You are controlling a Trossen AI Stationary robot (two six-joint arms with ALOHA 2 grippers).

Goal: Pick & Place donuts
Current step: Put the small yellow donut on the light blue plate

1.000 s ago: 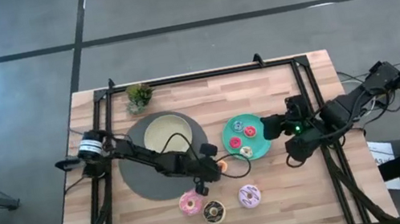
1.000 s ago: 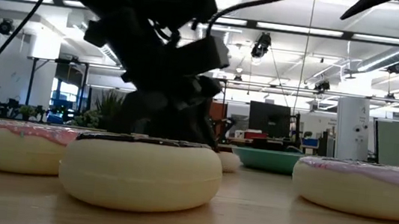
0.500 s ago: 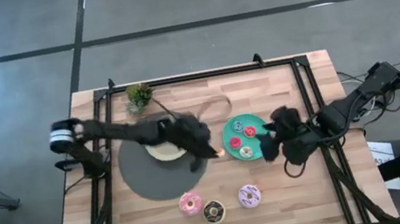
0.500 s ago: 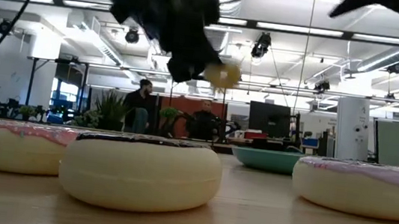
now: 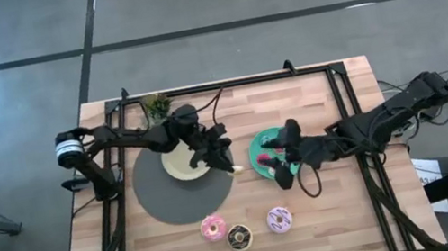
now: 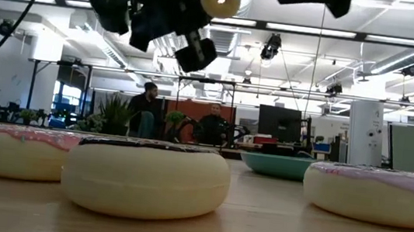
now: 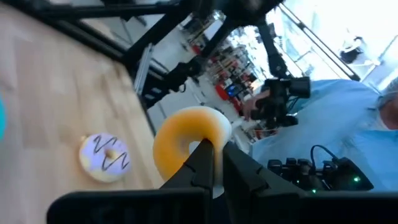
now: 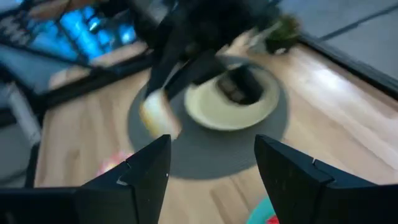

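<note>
Left hand [image 7: 208, 163] grips orange donut [image 7: 186, 140] aloft.

Left arm [image 5: 131, 143]: dark, jointed links, one white cylindrical band with a black ring at the shoulder end; thin black cable looping alongside. Right arm [image 5: 379, 125]: same dark finish, black cables trailing (bundle near the base). Right gripper's fingers [image 8: 134, 180]: matte black, blocky, angular plates. Left gripper's fingers [image 7: 202, 163]: black, tapered.
</note>
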